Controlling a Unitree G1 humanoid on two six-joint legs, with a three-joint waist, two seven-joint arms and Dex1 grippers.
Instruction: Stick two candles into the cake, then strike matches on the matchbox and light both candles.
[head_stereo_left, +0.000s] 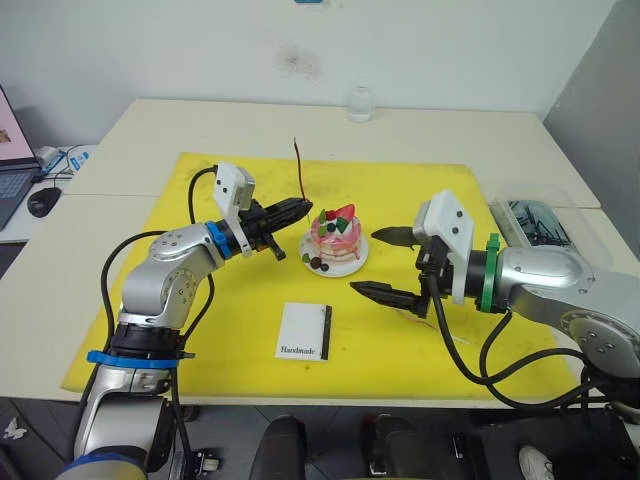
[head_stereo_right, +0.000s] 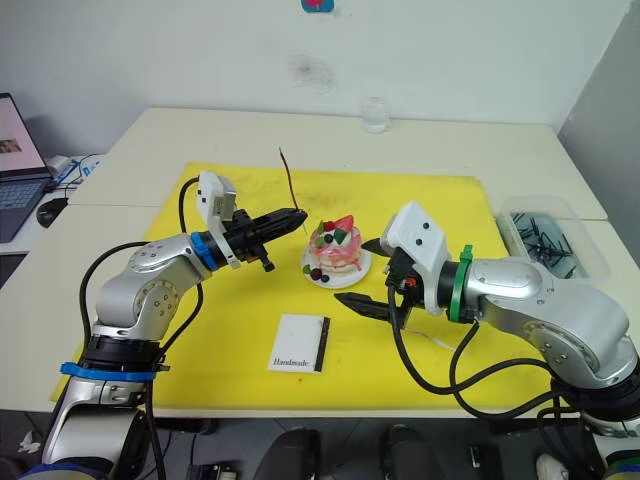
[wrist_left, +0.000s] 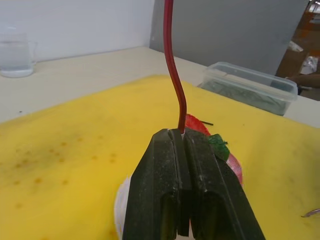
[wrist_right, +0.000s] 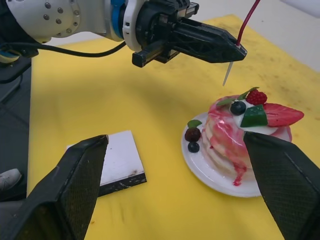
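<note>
Left end effector (fingers clamped) holds candle above cake.

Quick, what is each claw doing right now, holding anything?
Left claw: closed on a candle, held just above the cake.
Right claw: open, holding nothing, beside the cake.

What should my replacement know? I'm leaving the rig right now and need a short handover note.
Left tool: shut on one candle, held upright just above the cake, pale tip not yet in the frosting.
Right tool: open, empty, beside the cake's plate.
Matchbox: flat on the yellow mat, nearer the robot than the cake.
Done: one candle picked up.
Left: plant this candle, add the second, strike matches, light both. I can't spot the second candle or the matches.
</note>
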